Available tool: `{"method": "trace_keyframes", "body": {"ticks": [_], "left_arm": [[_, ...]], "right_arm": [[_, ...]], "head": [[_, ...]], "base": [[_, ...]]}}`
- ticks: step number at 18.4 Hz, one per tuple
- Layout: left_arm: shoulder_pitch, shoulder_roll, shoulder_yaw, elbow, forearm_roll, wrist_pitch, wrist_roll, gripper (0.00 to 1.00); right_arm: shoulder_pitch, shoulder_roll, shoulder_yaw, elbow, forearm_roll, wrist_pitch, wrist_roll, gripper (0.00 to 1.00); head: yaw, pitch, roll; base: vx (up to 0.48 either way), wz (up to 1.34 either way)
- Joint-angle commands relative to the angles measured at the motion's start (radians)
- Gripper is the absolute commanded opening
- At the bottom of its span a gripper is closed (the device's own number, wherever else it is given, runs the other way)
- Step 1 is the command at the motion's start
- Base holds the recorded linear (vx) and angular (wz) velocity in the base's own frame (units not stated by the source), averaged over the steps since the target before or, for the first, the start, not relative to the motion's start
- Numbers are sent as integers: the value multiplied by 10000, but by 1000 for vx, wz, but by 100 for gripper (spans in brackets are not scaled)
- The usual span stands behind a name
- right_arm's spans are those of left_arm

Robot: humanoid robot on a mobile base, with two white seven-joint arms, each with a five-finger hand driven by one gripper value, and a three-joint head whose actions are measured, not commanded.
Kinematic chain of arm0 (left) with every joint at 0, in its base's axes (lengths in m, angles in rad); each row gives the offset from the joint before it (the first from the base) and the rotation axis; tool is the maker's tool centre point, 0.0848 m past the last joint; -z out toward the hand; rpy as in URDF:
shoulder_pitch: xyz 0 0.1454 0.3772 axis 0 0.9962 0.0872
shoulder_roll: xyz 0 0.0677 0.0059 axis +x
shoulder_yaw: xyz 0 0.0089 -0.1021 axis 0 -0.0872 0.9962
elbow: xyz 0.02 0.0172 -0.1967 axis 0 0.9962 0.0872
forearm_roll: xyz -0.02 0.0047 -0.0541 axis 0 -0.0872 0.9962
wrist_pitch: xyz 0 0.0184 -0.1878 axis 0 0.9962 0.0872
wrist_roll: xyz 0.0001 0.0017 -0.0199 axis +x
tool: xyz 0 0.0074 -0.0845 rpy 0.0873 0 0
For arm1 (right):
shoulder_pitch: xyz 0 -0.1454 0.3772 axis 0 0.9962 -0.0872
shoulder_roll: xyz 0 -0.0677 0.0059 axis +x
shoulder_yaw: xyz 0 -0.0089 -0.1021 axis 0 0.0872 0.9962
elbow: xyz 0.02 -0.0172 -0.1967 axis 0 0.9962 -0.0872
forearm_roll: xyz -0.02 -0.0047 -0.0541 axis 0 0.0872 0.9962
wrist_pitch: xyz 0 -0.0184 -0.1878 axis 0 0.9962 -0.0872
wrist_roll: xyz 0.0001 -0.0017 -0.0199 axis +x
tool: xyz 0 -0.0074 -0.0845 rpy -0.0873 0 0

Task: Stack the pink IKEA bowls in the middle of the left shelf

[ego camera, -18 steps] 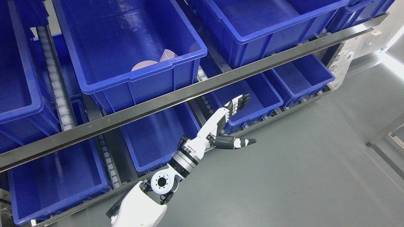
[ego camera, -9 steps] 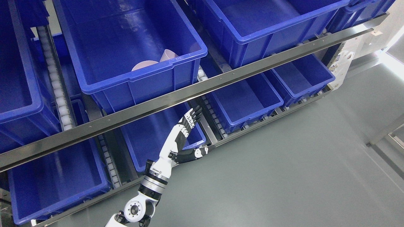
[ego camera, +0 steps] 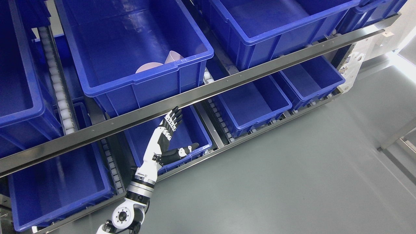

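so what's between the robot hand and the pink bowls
In the head view, the metal shelf rail and the blue bin's front wall lie between the open left robot hand and the pink bowls inside that bin.

Glossy plastic, brushed metal

Blue bins (ego camera: 136,87) shine like smooth plastic; the rail (ego camera: 227,83) at two o'clock is satin metal; the floor (ego camera: 292,182) looks matt grey.

Two pale pink bowls (ego camera: 162,62) lie tilted against the near wall of the blue bin (ego camera: 107,85).
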Motion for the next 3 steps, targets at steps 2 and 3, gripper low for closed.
{"method": "trace_keyframes", "body": {"ticks": [2, 3], "left_arm": [[82, 164, 829, -88, 6, 4, -13, 100], [82, 164, 844, -73, 6, 4, -13, 100]], "right_arm": [[291, -175, -107, -337, 0, 3, 3, 100], [291, -175, -123, -337, 0, -12, 3, 100]], "head": [[0, 0, 0], [0, 0, 0]], "base": [[0, 0], [0, 0]]}}
